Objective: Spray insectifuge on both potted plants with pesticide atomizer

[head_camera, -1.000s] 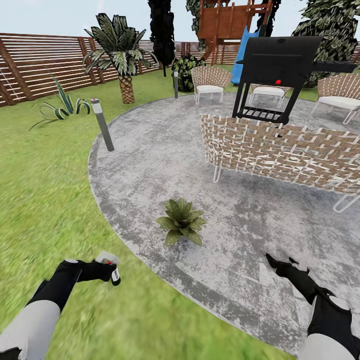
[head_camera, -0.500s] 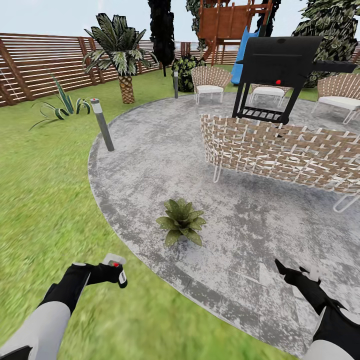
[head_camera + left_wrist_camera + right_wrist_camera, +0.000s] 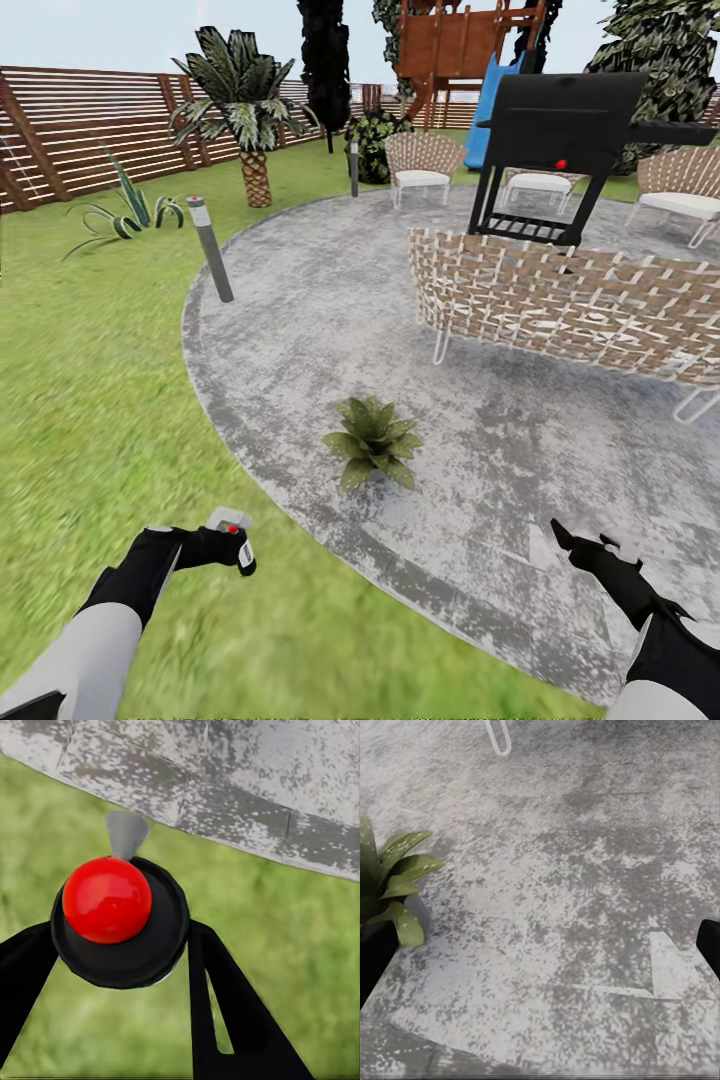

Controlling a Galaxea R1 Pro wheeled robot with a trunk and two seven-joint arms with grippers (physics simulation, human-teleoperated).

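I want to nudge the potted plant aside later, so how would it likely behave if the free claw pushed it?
The potted plant sits low, its leaves spreading wider than its barely visible pot, so it would probably slide on the flat patio rather than tip. The leaves look soft and would likely bend first. It seems light, so a gentle push low down from the right claw should suffice.

A small dark spray bottle with a round red knob and small grey nozzle on top is held over near-left grass. A low green-leaved potted rosette (image 3: 374, 441) sits upright on the mottled grey round patio's (image 3: 300, 300) near edge.
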